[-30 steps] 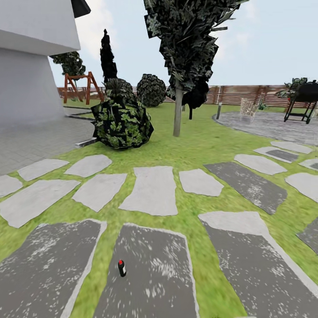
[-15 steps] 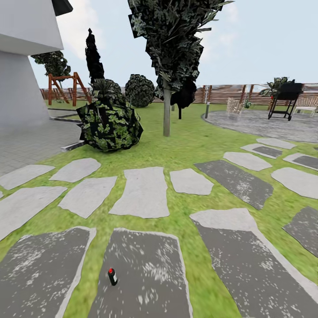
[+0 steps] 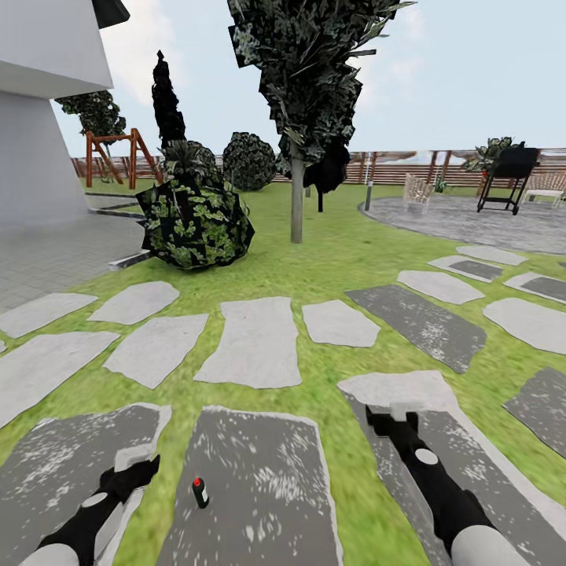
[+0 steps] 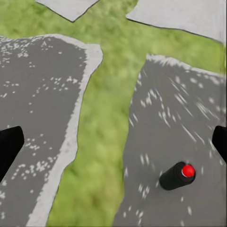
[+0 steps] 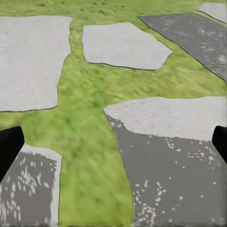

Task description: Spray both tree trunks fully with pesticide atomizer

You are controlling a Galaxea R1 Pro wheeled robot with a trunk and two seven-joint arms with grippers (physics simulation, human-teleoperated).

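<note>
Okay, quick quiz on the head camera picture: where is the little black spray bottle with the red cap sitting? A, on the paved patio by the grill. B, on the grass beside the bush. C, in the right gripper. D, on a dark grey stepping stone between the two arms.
D: the pesticide atomizer stands on a dark stepping stone, between the left gripper and the right gripper, touched by neither.

The pesticide atomizer (image 3: pixel 200 492) stands on a stepping stone (image 3: pixel 259 487) just right of my left gripper (image 3: pixel 143 469). My right gripper (image 3: pixel 391 420) is well apart to its right, over another stone (image 3: pixel 456 448). A tree trunk (image 3: pixel 296 200) rises far ahead.
</note>
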